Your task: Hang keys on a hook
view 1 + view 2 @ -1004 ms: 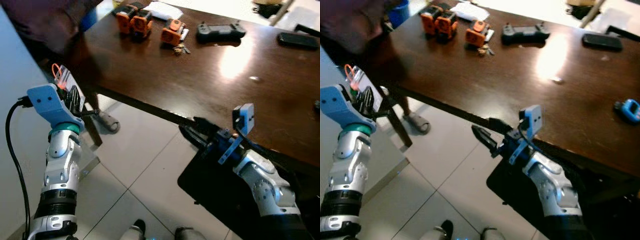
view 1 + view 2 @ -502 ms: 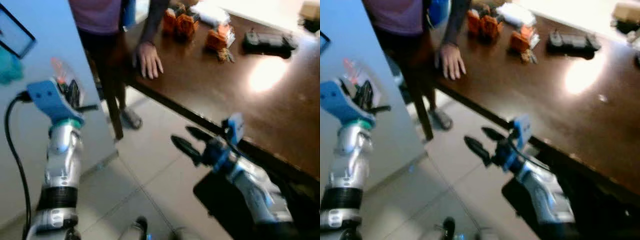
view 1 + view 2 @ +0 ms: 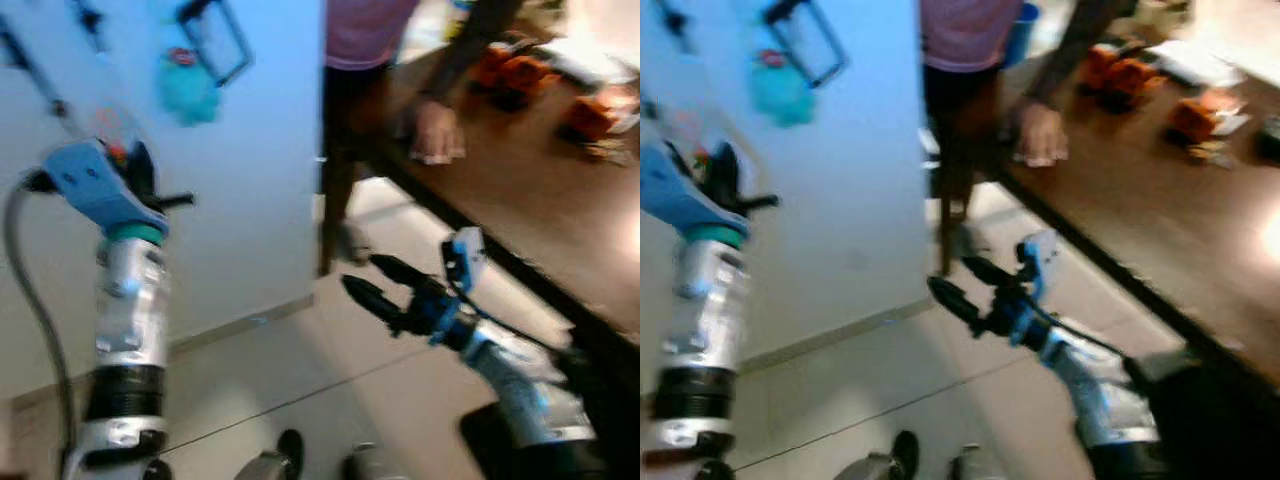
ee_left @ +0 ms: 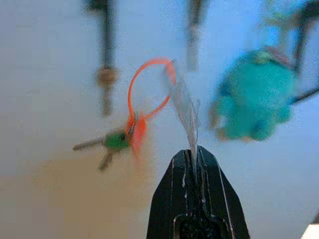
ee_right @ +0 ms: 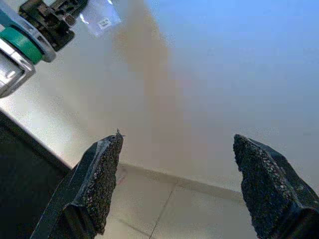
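Left eye view: blurred; pale wall (image 3: 250,200) close ahead, bare floor (image 3: 300,360) below, table (image 3: 520,190) edge to the right with a person's hand (image 3: 435,130) resting on it.
Left wrist view: left hand (image 4: 193,154) clenched on a clear tag (image 4: 184,107) carrying the orange loop and keys (image 4: 117,139), near wall hooks (image 4: 104,74) and a teal toy (image 4: 254,99).
Right wrist view: right hand (image 5: 179,184) spread wide, holding nothing, over open floor.

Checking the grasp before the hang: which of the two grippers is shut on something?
The left gripper: its fingers pinch a clear plastic tag with an orange loop and keys. The right gripper is open and empty.
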Robot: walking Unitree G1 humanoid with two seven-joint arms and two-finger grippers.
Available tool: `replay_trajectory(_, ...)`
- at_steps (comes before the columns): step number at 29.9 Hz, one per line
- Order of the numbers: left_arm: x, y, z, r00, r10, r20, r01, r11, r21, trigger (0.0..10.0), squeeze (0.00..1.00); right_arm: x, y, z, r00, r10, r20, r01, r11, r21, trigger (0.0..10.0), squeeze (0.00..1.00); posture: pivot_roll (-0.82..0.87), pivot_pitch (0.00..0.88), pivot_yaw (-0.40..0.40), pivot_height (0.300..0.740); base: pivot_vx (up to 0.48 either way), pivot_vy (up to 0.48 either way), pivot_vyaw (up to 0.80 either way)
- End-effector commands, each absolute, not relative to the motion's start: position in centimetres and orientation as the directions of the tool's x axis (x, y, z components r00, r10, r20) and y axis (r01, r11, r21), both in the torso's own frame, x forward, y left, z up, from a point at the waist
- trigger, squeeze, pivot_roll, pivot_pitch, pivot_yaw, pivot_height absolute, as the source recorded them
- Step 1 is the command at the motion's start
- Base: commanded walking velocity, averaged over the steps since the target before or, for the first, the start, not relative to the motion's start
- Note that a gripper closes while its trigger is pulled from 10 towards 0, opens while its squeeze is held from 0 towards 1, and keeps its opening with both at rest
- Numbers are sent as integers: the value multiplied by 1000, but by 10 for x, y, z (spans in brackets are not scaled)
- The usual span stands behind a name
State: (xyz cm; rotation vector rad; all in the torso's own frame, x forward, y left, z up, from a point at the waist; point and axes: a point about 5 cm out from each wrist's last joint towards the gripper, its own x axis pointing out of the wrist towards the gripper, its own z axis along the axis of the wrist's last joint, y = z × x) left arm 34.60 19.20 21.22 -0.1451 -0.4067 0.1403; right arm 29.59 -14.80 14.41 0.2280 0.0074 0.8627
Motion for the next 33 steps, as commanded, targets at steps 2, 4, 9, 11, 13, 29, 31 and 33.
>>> replay_trajectory(2,345,196,212,906,167,388,-120,983,-140,10000,0,295,-143,141,634,769,80,-766,609,208,10000,0,-38,107,41,740,0,0,788)
replay_trajectory(4,345,195,215,904,158,398,-113,984,-135,10000,0,295,-142,141,633,770,82,-766,608,207,10000,0,-37,108,40,740,0,0,788)
replay_trajectory(9,346,190,226,894,127,429,-85,990,-115,10000,0,296,-139,140,629,773,85,-769,602,214,10000,0,-30,109,39,740,0,0,788)
replay_trajectory(11,346,188,227,893,120,434,-81,991,-109,10000,0,296,-138,139,628,774,85,-770,601,216,10000,0,-29,108,39,740,0,0,784)
replay_trajectory(13,346,185,230,890,96,445,-61,994,-93,10000,0,296,-137,136,631,772,82,-767,603,220,10000,0,-28,107,45,740,0,0,781)
replay_trajectory(29,350,154,255,844,-107,526,121,993,8,10000,0,300,-125,127,698,712,81,-703,658,272,10000,0,-42,105,68,740,197,0,272)
replay_trajectory(31,350,149,257,836,-140,531,153,988,19,10000,0,300,-122,128,694,714,94,-706,650,281,10000,0,-47,102,70,740,412,0,0)
replay_trajectory(33,350,147,257,832,-154,533,167,986,24,10000,0,300,-121,128,693,714,100,-708,647,284,10000,0,-47,102,70,740,409,0,0)
